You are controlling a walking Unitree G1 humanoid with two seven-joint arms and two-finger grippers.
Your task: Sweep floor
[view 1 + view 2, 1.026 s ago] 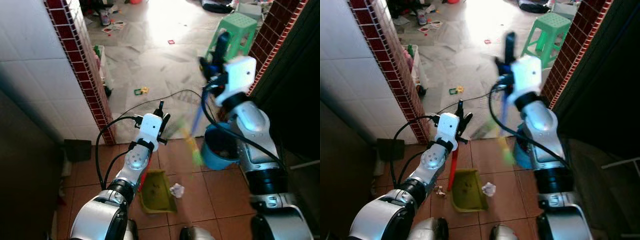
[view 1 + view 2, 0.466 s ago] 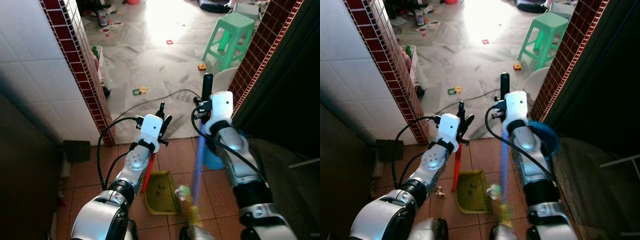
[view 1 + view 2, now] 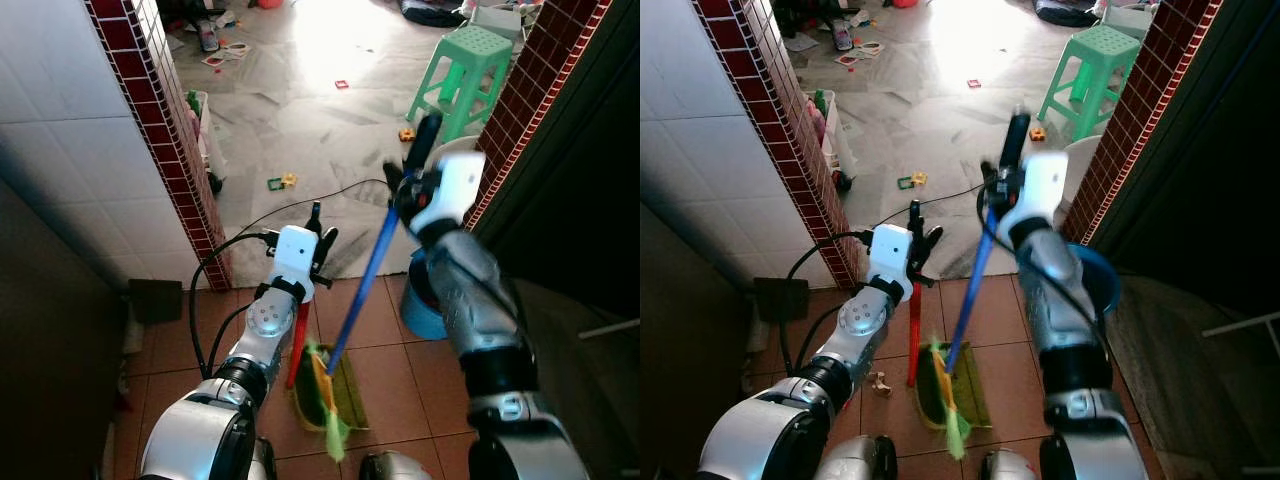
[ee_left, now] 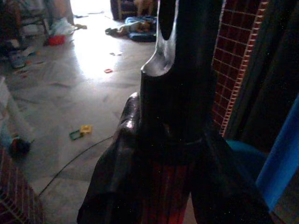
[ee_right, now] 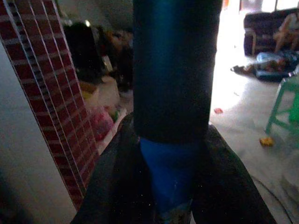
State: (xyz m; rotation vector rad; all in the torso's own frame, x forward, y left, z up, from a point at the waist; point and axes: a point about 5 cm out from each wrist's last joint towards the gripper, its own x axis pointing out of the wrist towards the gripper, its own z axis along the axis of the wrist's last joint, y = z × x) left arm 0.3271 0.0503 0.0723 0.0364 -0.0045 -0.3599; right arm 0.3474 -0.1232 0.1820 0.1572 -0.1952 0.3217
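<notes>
Terracotta floor tiles [image 3: 400,400] are occupied by a green dustpan [image 3: 335,385], into which the broom [image 3: 360,290] bristles are pressed. Its blue handle is clenched by the right gripper [image 3: 415,180]; the dustpan's red handle [image 3: 297,340] is clamped by the left gripper [image 3: 315,240].

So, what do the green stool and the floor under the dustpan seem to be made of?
The green stool looks like moulded plastic: one even colour, with a perforated seat. The floor under the dustpan seems to be terracotta-coloured ceramic tile, matte, with visible grout lines; the exact material cannot be confirmed.
</notes>
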